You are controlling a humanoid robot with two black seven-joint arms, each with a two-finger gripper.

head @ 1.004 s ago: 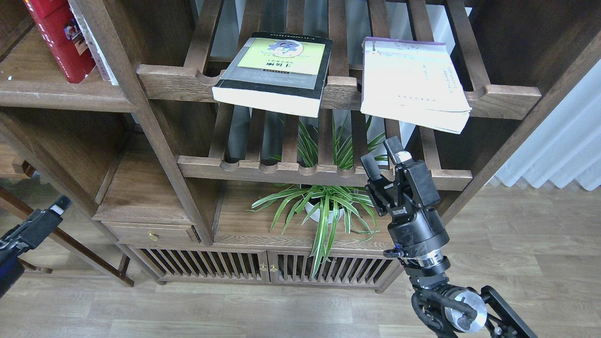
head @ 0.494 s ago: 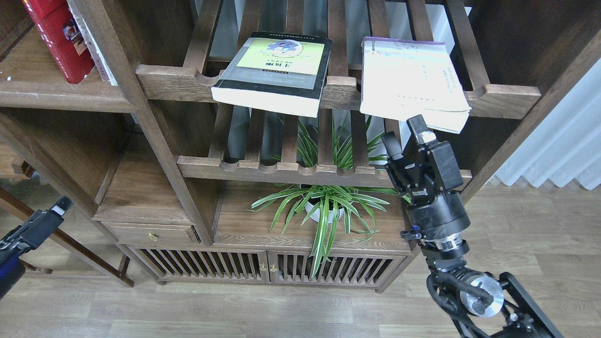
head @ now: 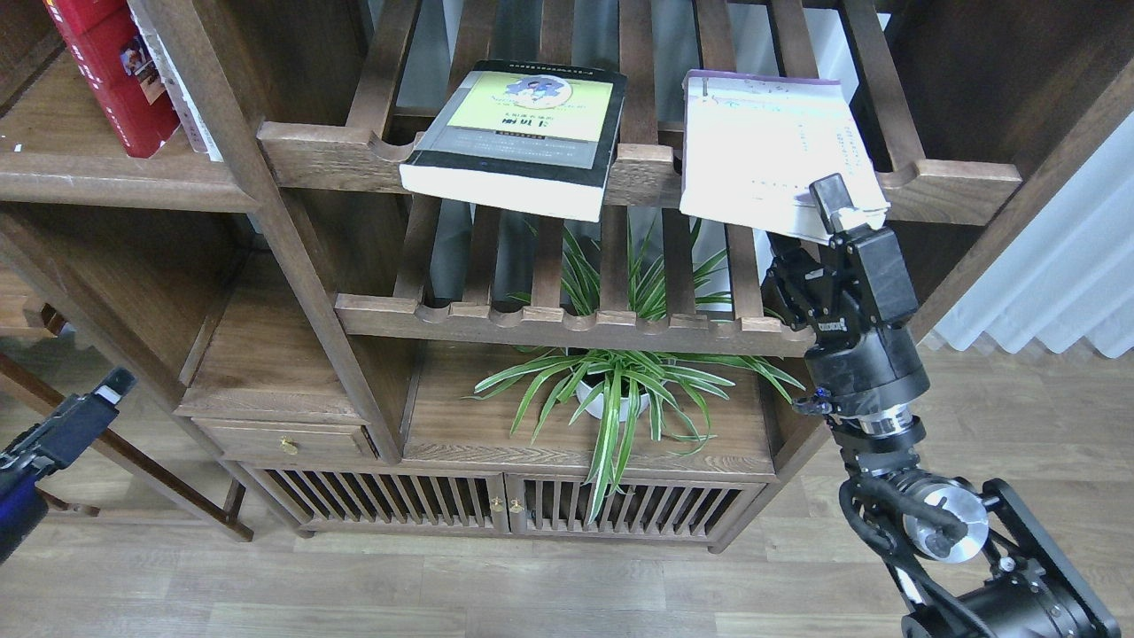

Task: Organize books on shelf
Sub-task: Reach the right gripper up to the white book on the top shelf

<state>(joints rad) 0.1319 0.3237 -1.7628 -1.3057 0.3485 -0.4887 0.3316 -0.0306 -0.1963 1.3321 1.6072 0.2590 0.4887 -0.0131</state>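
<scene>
Up top, the slatted rack carries two flat books: the black-and-lime-green book on its left half, front end overhanging the scalloped rail, and the pale white book on its right half, front edge also jutting past the rail. The red book stands leaning on the solid plank shelf at far left, a thin pale volume just beside it; much of that plank is bare toward its rounded front edge. A spider plant in a white pot sits in the lower open compartment. The right gripper is at the white book's front right corner, fingers spread, one finger over the cover and the other below the overhanging edge; contact unclear. Open air below the overhang. The left gripper is low at the left edge, well apart from all books, too small to tell its spread.
</scene>
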